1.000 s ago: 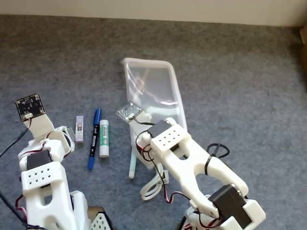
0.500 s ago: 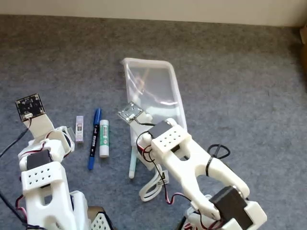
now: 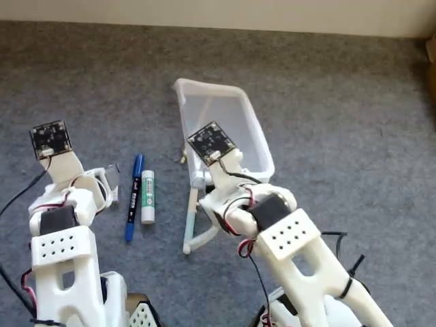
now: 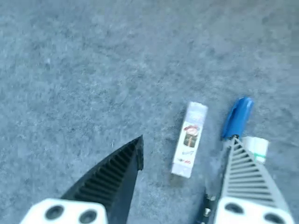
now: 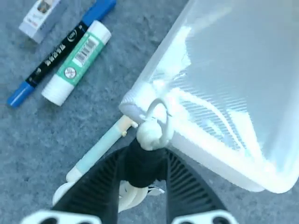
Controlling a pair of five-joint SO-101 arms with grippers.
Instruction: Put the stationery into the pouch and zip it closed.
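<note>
The right gripper [image 5: 144, 156] is clenched on the zipper pull [image 5: 150, 134] at a corner of the clear pouch [image 5: 224, 79], which sits on grey carpet [image 3: 340, 102]. A pale pen [image 5: 98, 149] lies just beside that corner. The left gripper [image 4: 184, 149] hangs spread wide over a small box [image 4: 189, 139], with a blue marker [image 4: 237, 116] and a glue stick [image 4: 256, 147] next to it.

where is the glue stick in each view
High view: the glue stick lies on the carpet, right beside the blue pen, on the pen's pouch side.
Left wrist view: its end shows next to the pen's blue cap.
Right wrist view: it lies alongside the pen, between pen and pouch.
Shared landmark: the blue pen.
</note>
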